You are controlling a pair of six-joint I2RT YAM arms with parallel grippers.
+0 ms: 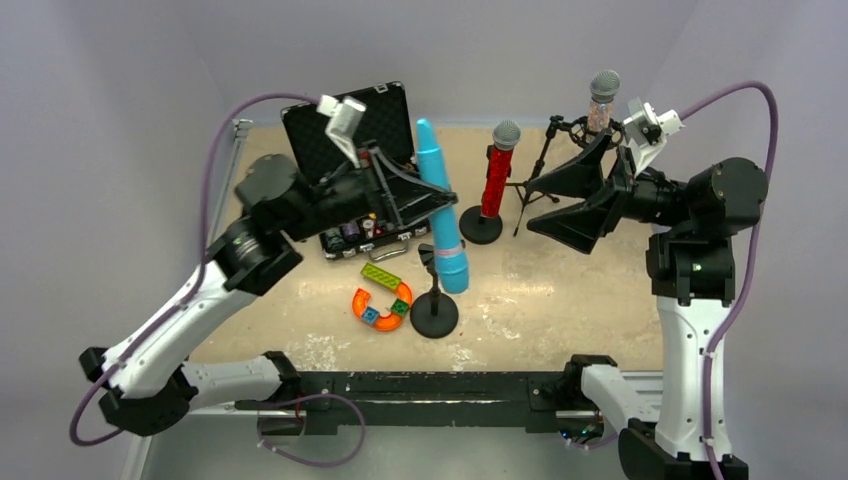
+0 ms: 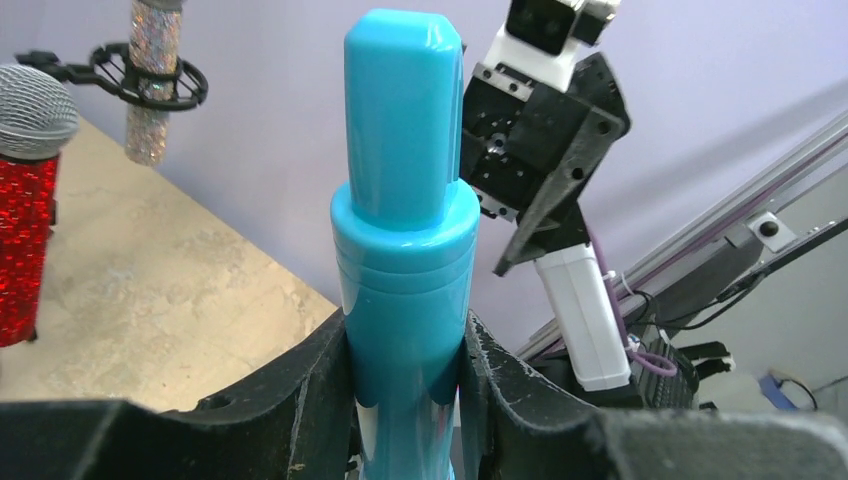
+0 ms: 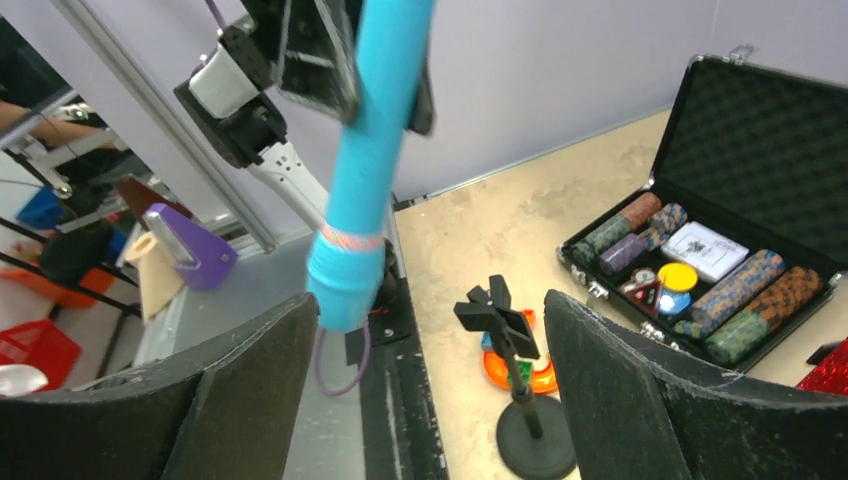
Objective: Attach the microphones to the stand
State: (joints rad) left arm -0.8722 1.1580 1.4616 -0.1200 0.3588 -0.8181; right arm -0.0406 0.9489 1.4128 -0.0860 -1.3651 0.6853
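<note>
My left gripper [image 1: 443,203] is shut on the light-blue microphone [image 1: 441,210] and holds it nearly upright in the air, its thick end just right of the clip of a small empty round-base stand [image 1: 435,312]. In the left wrist view the blue microphone [image 2: 405,200] sits between the fingers [image 2: 300,400]. The red glitter microphone [image 1: 497,178] stands in a round-base stand. The silver-pink glitter microphone [image 1: 600,105] sits in a tripod stand's mount [image 1: 560,130]. My right gripper [image 1: 530,207] is open and empty beside the tripod. The right wrist view shows the blue microphone [image 3: 365,170] and the empty stand [image 3: 500,320].
An open black case [image 1: 365,175] of poker chips lies at the back left, also in the right wrist view [image 3: 700,260]. An orange toy with coloured bricks [image 1: 382,300] lies left of the empty stand's base. The table's near edge has a black rail [image 1: 420,390].
</note>
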